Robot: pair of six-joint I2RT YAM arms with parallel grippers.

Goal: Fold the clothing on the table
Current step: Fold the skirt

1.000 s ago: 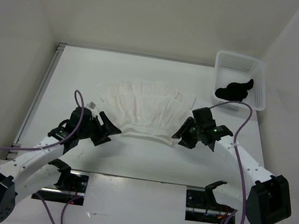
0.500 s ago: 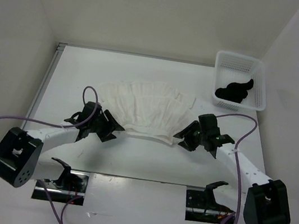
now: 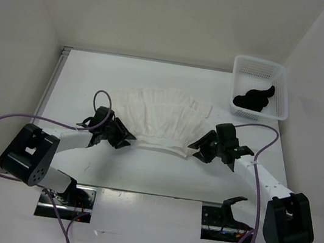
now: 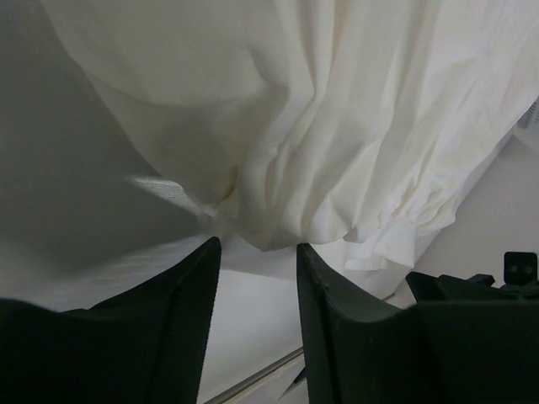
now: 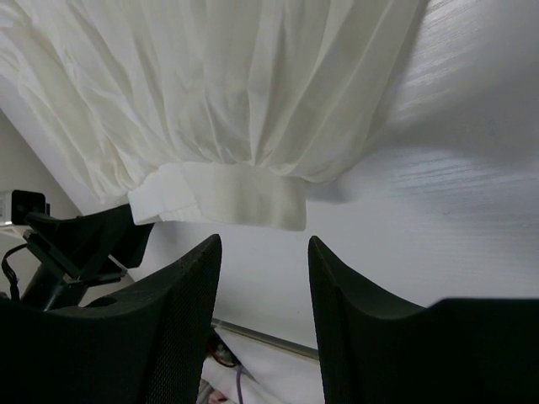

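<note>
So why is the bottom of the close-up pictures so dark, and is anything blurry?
Left wrist view: the robot's own black fingers crowd the lens, slightly soft. Right wrist view: same, while the clothing looks crisp, shadowing the table. Top view: even light, no glare.

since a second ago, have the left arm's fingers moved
Yes. The left fingers shifted right, away from the table's left edge strip, toward the clothing.

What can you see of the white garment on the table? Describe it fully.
The clothing is thin, white, crinkly fabric, spread flat on the table in a fan shape: wide pleated edge far, narrow gathered band near. The left gripper and right gripper sit open at its two near corners, neither clearly gripping it.
</note>
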